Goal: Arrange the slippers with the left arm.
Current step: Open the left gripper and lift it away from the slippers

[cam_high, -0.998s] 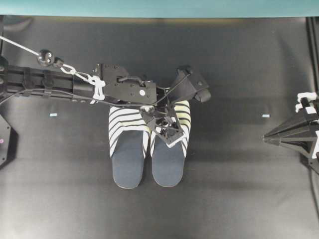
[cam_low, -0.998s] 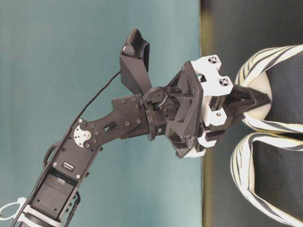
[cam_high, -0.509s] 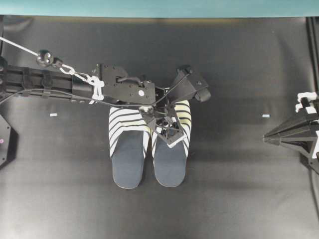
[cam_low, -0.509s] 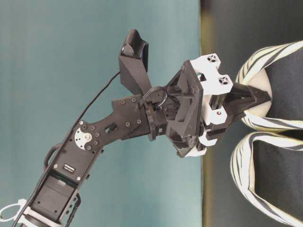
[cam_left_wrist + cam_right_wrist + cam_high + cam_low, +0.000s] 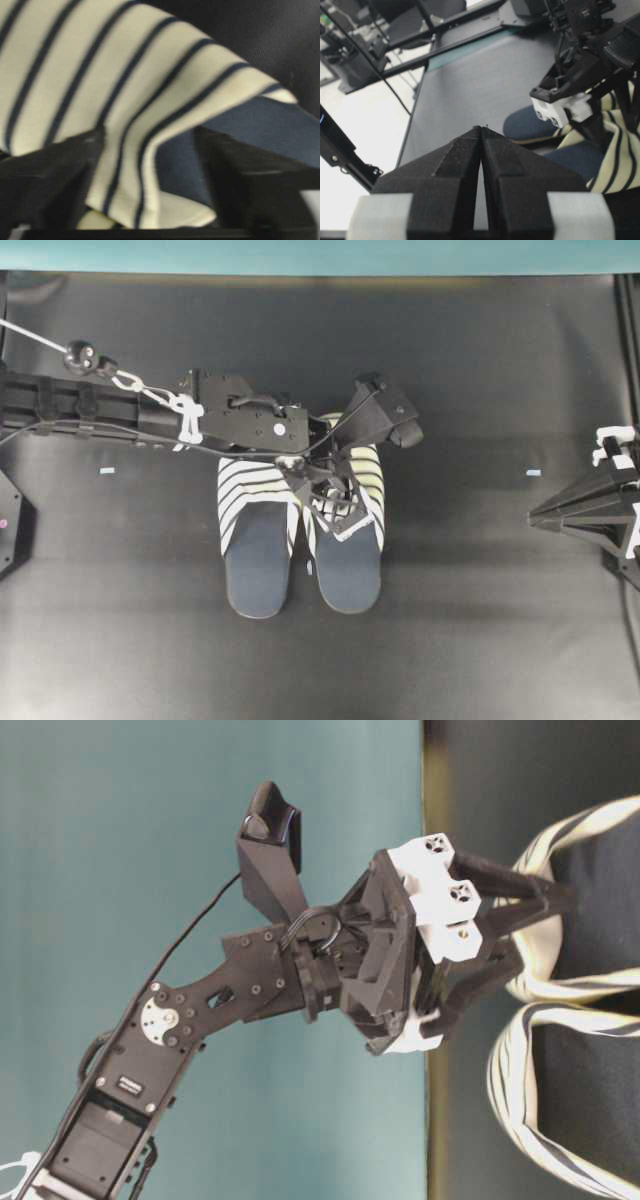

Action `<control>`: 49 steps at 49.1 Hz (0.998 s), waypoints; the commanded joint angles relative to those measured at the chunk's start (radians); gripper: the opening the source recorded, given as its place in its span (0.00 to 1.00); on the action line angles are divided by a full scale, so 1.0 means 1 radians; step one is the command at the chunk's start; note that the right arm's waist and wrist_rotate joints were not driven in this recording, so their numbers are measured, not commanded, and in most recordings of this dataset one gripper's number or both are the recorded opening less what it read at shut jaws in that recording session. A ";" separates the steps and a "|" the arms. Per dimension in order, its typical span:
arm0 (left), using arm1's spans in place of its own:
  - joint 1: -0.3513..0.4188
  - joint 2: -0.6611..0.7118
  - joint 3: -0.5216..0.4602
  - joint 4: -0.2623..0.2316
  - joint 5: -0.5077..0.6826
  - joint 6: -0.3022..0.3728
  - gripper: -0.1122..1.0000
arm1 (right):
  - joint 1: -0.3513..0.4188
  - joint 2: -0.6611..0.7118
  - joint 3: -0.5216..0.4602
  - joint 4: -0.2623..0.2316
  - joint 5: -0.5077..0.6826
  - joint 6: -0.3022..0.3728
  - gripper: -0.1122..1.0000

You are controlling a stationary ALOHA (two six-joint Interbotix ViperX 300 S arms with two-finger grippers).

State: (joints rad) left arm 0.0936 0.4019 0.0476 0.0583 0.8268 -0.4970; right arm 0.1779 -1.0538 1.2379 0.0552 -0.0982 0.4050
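Striped slippers (image 5: 300,540) lie side by side mid-mat (image 5: 480,590), heels toward the near edge. Left gripper (image 5: 335,502) sits over the right-hand slipper's upper — fingers (image 5: 500,885) spread wide, straddling the fabric, nothing clamped. Right gripper (image 5: 481,131) — jaws pressed together, empty, parked well apart.

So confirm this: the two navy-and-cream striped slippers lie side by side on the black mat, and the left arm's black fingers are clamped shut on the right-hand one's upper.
Not shut. The table-level view shows the left arm's black fingers spread apart over the striped upper of the right-hand slipper. The navy-and-cream striped slippers do lie side by side on the black mat.
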 commanded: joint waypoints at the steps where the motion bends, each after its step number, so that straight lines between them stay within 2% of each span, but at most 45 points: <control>1: 0.003 -0.035 -0.008 0.002 0.000 0.006 0.83 | 0.000 0.005 -0.006 0.002 -0.012 0.000 0.10; 4: 0.000 -0.054 -0.015 0.002 -0.005 0.035 0.90 | 0.000 0.003 -0.006 0.002 -0.014 0.000 0.10; 17: -0.046 -0.206 -0.103 0.002 -0.002 0.252 0.89 | 0.002 0.005 -0.006 0.002 -0.014 -0.002 0.10; 26: -0.103 -0.314 -0.075 0.002 -0.006 0.380 0.89 | 0.000 0.005 -0.006 0.000 -0.014 -0.002 0.10; 31: -0.141 -0.374 -0.049 0.002 -0.008 0.411 0.89 | 0.000 0.005 -0.005 0.002 -0.014 -0.002 0.10; 38: -0.183 -0.468 0.008 0.000 -0.035 0.417 0.89 | 0.000 0.002 -0.006 0.002 -0.014 -0.002 0.10; 49: -0.187 -0.624 0.187 0.000 -0.215 0.407 0.89 | 0.000 -0.003 -0.006 0.000 -0.014 0.000 0.10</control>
State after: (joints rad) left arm -0.0920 -0.1381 0.1825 0.0568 0.6888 -0.0874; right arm 0.1779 -1.0600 1.2395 0.0552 -0.1028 0.4034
